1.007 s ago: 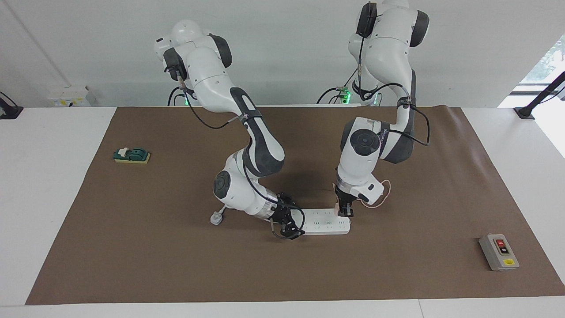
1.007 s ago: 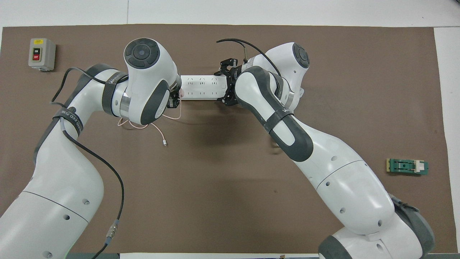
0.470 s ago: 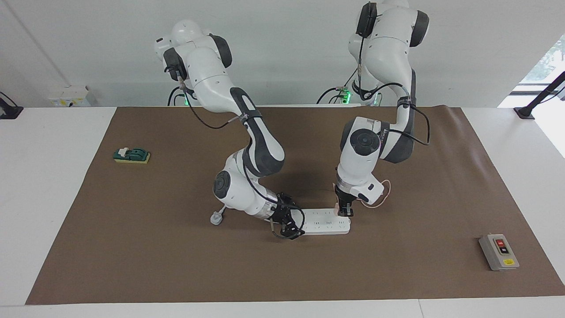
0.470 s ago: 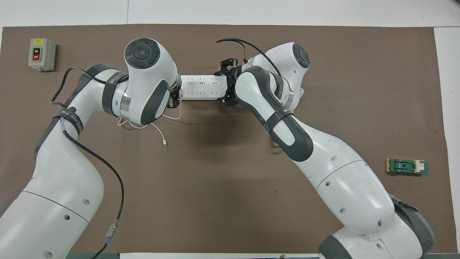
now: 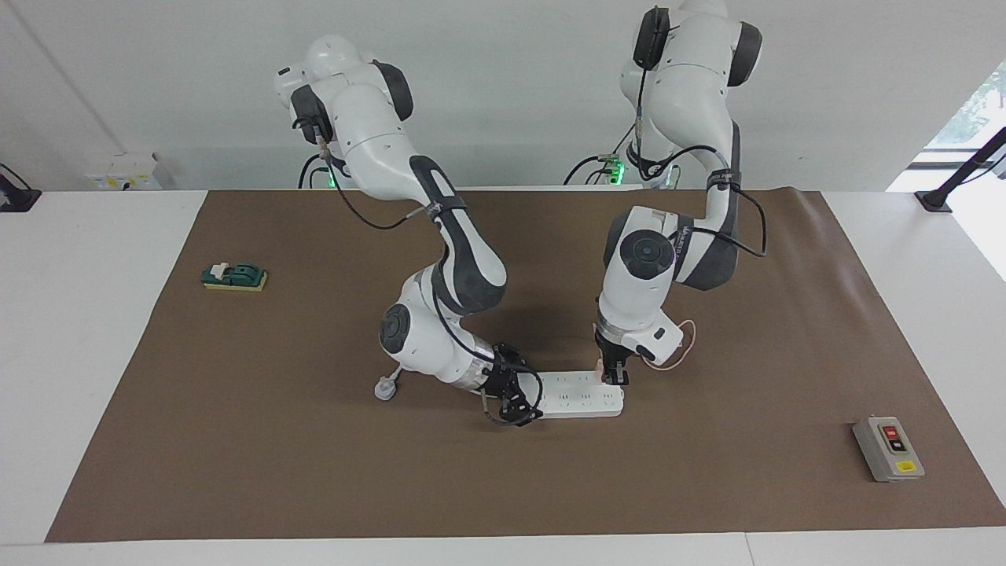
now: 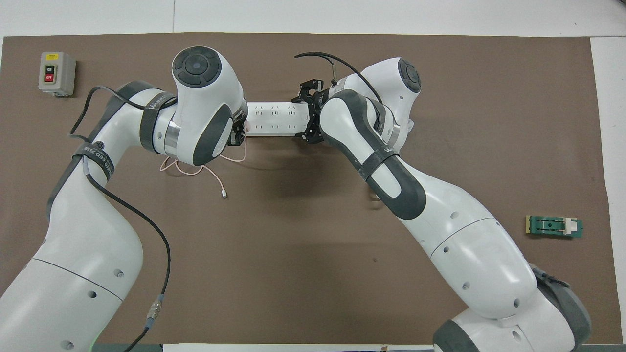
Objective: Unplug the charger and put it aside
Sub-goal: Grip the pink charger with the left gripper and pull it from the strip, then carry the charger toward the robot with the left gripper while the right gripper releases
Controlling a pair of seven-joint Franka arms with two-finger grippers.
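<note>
The white power strip (image 5: 578,395) lies on the brown mat (image 5: 314,472); it also shows in the overhead view (image 6: 274,119). The pale pink charger (image 5: 600,365) sits at the strip's end toward the left arm's end of the table, seen from above as a small pink cube (image 6: 247,126). My left gripper (image 5: 612,376) (image 6: 239,136) stands upright over that end, shut on the charger. Its thin pink cable (image 5: 685,346) loops on the mat nearer the robots (image 6: 195,171). My right gripper (image 5: 512,399) (image 6: 307,117) clamps the strip's other end.
The strip's white plug (image 5: 383,389) with its cord lies beside the right arm's wrist. A grey push-button box (image 5: 888,450) (image 6: 57,73) stands toward the left arm's end. A green switch block (image 5: 234,277) (image 6: 554,227) lies toward the right arm's end.
My left arm's wrist and elbow have risen slightly, the gripper staying at the charger. The right arm and the strip have not moved.
</note>
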